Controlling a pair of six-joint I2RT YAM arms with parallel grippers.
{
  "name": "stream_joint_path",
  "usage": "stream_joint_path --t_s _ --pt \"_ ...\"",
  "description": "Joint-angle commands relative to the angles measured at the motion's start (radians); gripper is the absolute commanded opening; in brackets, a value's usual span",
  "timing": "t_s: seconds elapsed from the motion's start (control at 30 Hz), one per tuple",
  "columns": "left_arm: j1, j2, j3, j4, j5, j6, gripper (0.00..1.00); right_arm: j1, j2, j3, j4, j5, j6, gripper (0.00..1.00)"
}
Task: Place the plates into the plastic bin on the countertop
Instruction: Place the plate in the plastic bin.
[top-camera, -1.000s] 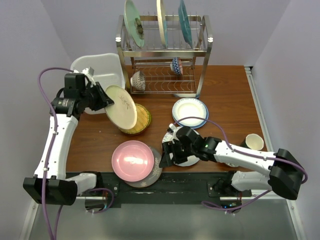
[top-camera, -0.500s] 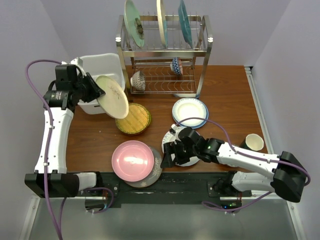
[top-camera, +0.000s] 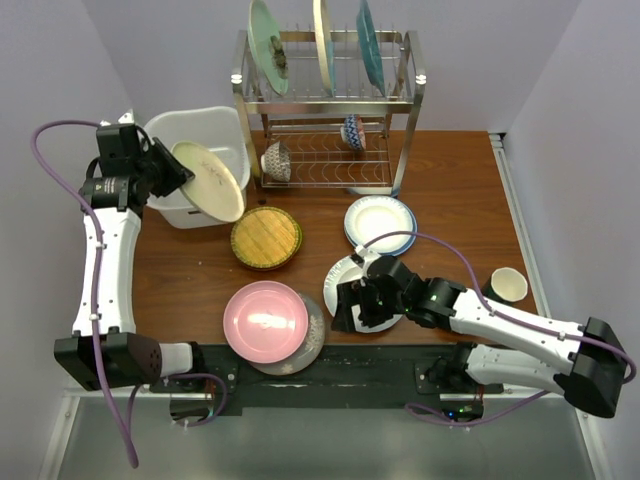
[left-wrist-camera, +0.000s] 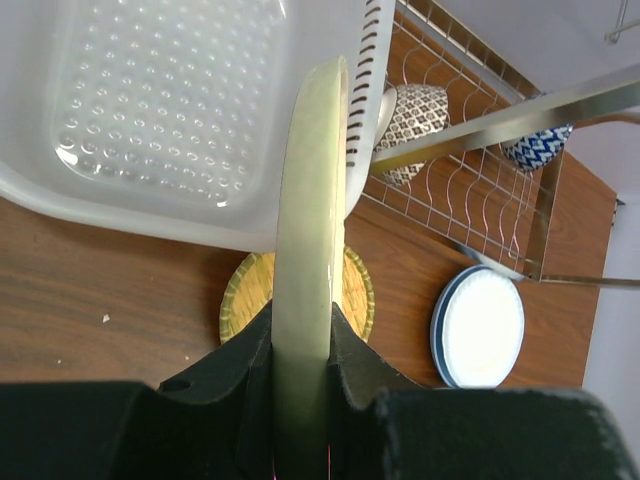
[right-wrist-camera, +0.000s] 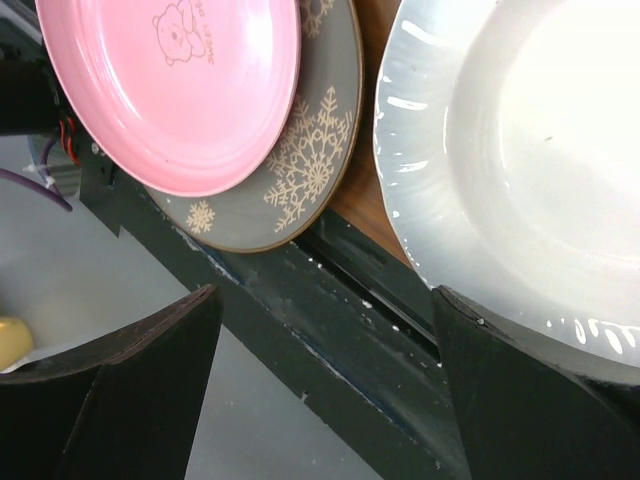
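Note:
My left gripper (top-camera: 178, 172) (left-wrist-camera: 302, 328) is shut on a cream plate (top-camera: 210, 180) (left-wrist-camera: 311, 190), held on edge and tilted over the near right rim of the white plastic bin (top-camera: 215, 122) (left-wrist-camera: 170, 100). A woven yellow plate (top-camera: 266, 237) (left-wrist-camera: 238, 297) lies on the countertop (top-camera: 450, 190) below it. A pink plate (top-camera: 265, 320) (right-wrist-camera: 180, 80) rests on a grey snowflake plate (top-camera: 314, 338) (right-wrist-camera: 300, 170) at the near edge. My right gripper (top-camera: 350, 305) (right-wrist-camera: 325, 330) is open at the near left rim of a white plate (top-camera: 342, 276) (right-wrist-camera: 520, 150), holding nothing.
A two-tier metal rack (top-camera: 330, 110) at the back holds upright plates and two patterned bowls (top-camera: 277, 160). A blue-rimmed white plate (top-camera: 380, 222) (left-wrist-camera: 480, 325) lies right of centre. A cream cup (top-camera: 508, 284) stands at the near right.
My left arm has swung the cream plate back and left, from above the woven plate to the bin's rim. My right gripper has opened wider and shifted slightly right.

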Motion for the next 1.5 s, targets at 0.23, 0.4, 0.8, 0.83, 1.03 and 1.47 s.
stream_joint_path --t_s 0.23,0.4,0.8,0.83,1.03,1.47 --pt "0.037 -0.014 0.004 0.263 -0.028 -0.104 0.0 0.003 0.012 0.034 -0.021 0.048 -0.022 0.89" --pt "0.042 0.002 -0.024 0.31 -0.077 -0.136 0.0 0.003 0.02 0.029 -0.022 0.049 -0.025 0.89" --pt "0.043 0.06 -0.047 0.436 -0.141 -0.194 0.0 0.003 0.032 0.025 -0.021 0.054 -0.026 0.89" --pt "0.043 0.08 -0.036 0.435 -0.143 -0.196 0.0 0.003 0.035 0.025 -0.019 0.054 -0.025 0.89" --pt "0.045 0.164 0.027 0.468 -0.147 -0.21 0.0 0.004 0.06 0.026 -0.013 0.052 -0.031 0.89" --pt "0.05 0.385 0.107 0.635 -0.111 -0.248 0.0 0.003 0.138 0.035 0.036 0.014 -0.031 0.89"
